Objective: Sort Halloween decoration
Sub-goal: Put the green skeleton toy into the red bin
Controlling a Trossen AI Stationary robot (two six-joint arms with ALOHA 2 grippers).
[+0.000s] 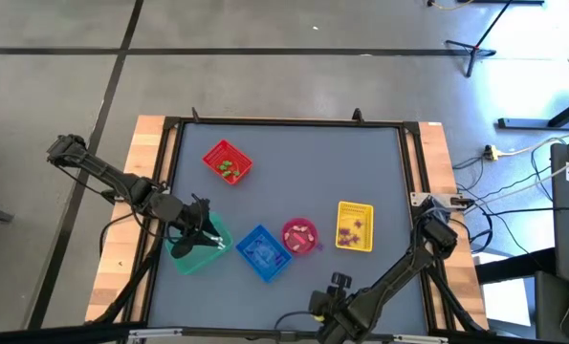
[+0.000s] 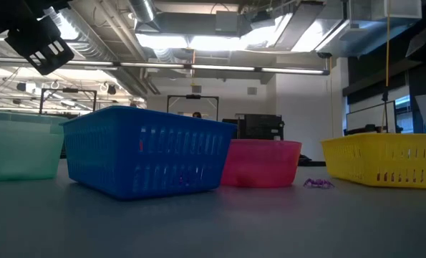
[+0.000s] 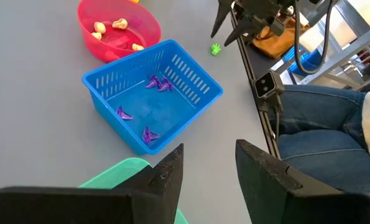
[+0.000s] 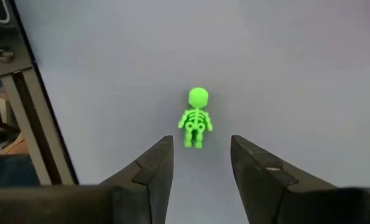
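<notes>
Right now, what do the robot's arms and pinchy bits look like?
Both arms are dark and thin, made of jointed links with black cables running along them. The left tool and the right tool each end in two chunky, wedge-shaped black fingers.

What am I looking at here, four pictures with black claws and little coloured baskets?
These show one robot with two arms from four cameras: overhead, table level, and one on each wrist. On the table sit a red basket, teal basket, blue basket, pink bowl and yellow basket, holding tiny Halloween trinkets. The left end effector hangs open over the teal basket, empty. The right end effector is open by a green skeleton, not holding it.
</notes>
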